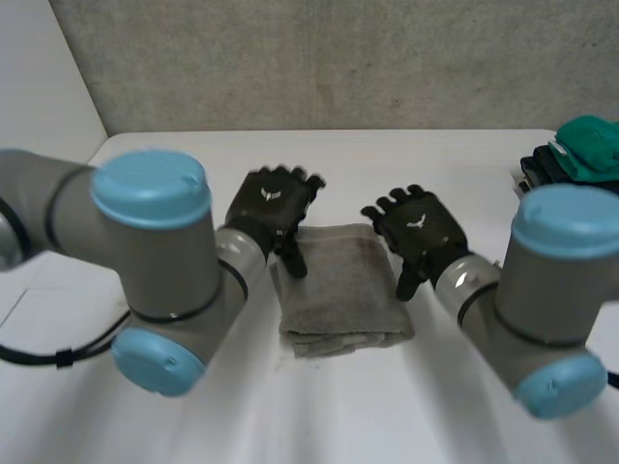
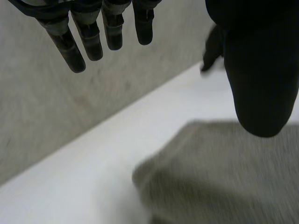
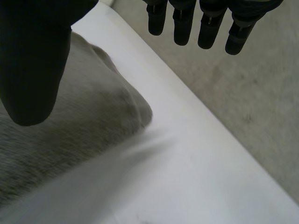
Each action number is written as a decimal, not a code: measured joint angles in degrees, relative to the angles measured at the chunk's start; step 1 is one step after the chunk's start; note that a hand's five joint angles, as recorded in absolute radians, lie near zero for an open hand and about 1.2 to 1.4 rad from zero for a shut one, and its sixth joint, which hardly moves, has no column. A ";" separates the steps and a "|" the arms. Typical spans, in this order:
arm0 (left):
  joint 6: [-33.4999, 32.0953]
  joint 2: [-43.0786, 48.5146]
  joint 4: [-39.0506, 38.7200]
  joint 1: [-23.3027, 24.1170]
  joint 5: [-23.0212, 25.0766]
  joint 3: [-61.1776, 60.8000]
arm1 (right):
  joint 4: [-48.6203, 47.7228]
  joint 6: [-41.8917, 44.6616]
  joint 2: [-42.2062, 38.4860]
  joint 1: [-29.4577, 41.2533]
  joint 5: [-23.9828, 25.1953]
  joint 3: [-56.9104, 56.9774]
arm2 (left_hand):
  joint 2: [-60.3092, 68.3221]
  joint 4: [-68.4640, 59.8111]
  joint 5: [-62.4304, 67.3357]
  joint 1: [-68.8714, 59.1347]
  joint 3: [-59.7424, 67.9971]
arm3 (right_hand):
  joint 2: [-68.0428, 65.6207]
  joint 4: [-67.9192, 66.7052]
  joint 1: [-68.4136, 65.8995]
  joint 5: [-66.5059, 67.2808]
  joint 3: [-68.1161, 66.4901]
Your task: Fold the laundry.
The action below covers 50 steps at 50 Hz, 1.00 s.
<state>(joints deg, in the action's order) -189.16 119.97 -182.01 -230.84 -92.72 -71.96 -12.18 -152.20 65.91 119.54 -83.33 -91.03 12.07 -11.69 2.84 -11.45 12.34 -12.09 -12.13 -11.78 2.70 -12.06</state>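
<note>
Arms come first in the head view, the left arm and the right arm with their light-blue caps, one at each side of the white table. Between them, in the middle of the table, lies a grey towel, folded into a thick oblong with its layered edge on the near side.

Just beyond that edge, the left hand hangs at the towel's far left corner and the right hand at its right edge, backs up and well apart from each other. Both are spread wide and hold nothing. In the left wrist view the fingers reach out straight over the bare table, and the thumb stands over the towel. In the right wrist view the fingers are likewise straight, past the towel's rounded corner, with the thumb above the cloth. Whether either thumb touches the towel cannot be told.

Farther off, at the table's far right edge, sits a pile of clothes, green over dark. Behind everything rises a grey concrete wall.
</note>
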 measured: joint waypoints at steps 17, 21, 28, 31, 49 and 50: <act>0.50 -2.04 1.12 -3.30 22.49 6.32 | -20.10 3.38 -8.58 6.27 0.50 -10.92 | 0.00 0.00 0.00 0.00 0.00 | 0.00 0.00 0.00 0.00 0.00; 0.50 -1.70 1.07 -3.06 22.21 5.98 | -23.23 3.49 -12.04 6.20 0.45 -8.41 | 0.00 0.00 0.00 0.00 0.00 | -3.37 -3.37 -3.21 3.02 -3.47; 0.57 -1.49 1.04 -3.06 22.09 5.85 | -25.13 3.45 -13.83 6.10 0.64 -5.86 | 0.00 0.00 0.00 0.00 0.00 | -15.51 -15.56 -16.70 10.01 -16.00; 0.62 -1.49 1.04 -3.17 22.12 5.85 | -25.23 3.35 -14.38 6.08 0.90 -4.42 | 0.00 0.00 0.00 0.00 0.00 | -29.83 -29.40 -28.37 26.05 -29.55; 0.72 -1.50 1.09 -3.55 22.08 5.79 | -24.33 3.16 -16.91 6.05 1.90 0.48 | 0.00 0.00 0.00 0.00 0.00 | -43.22 -42.18 -40.22 39.27 -42.15; 0.73 -1.50 1.10 -3.54 22.06 5.77 | -24.40 3.18 -17.01 6.04 1.88 0.70 | 0.00 0.00 0.00 0.00 0.00 | -51.17 -51.28 -44.80 46.89 -50.89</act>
<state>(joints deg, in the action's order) -188.44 118.47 -180.91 -234.38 -70.66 -66.19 -36.58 -149.02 48.90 125.58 -81.45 -90.33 12.07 -11.69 2.84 -11.45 12.34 -63.26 -63.41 -56.59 49.59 -62.94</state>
